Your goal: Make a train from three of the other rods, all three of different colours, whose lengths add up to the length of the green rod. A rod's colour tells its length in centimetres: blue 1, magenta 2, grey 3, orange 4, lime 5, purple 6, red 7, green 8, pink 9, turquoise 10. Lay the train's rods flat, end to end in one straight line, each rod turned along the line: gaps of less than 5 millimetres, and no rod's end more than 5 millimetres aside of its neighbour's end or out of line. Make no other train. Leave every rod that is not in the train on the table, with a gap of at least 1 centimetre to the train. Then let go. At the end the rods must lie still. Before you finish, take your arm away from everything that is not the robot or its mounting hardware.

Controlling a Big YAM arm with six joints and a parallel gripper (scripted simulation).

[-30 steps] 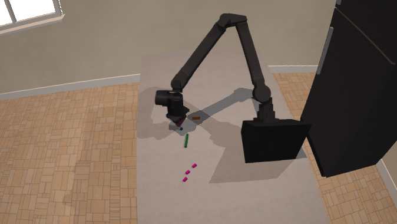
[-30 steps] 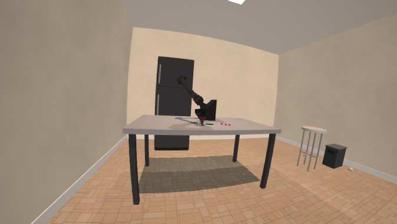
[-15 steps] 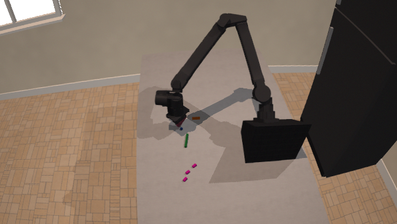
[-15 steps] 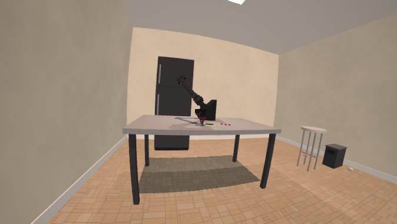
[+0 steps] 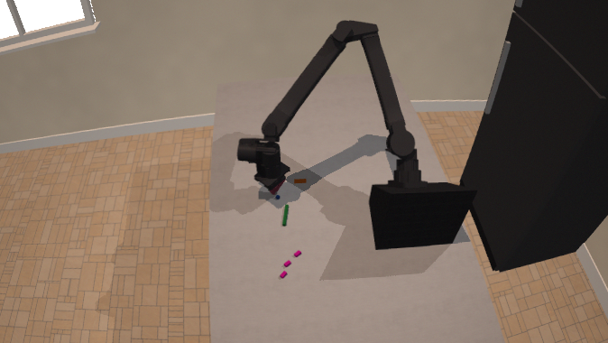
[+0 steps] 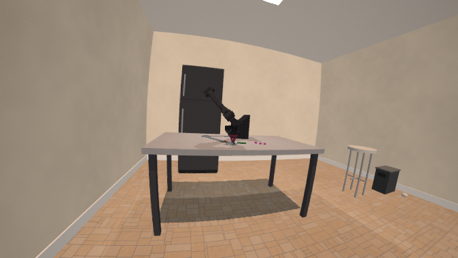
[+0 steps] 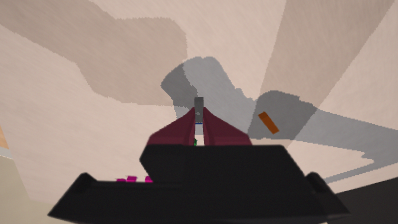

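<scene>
My gripper (image 5: 274,190) (image 6: 233,140) (image 7: 199,111) has dark red fingers and is shut on a short grey rod (image 7: 199,105), which sticks out past the fingertips just above the table. A small blue rod (image 5: 278,197) lies right below the fingers. The green rod (image 5: 285,215) lies flat just in front of it; in the wrist view only a sliver of it (image 7: 195,142) shows. An orange rod (image 5: 300,180) (image 7: 268,122) lies to the right of the gripper. Three magenta rods (image 5: 298,254) (image 5: 287,264) (image 5: 283,274) lie apart in a loose row nearer the front.
The arm's black base box (image 5: 417,214) stands on the right side of the grey table (image 5: 253,307). A dark fridge (image 5: 550,135) stands beyond the table's right edge. The table's left edge runs close to the gripper's left.
</scene>
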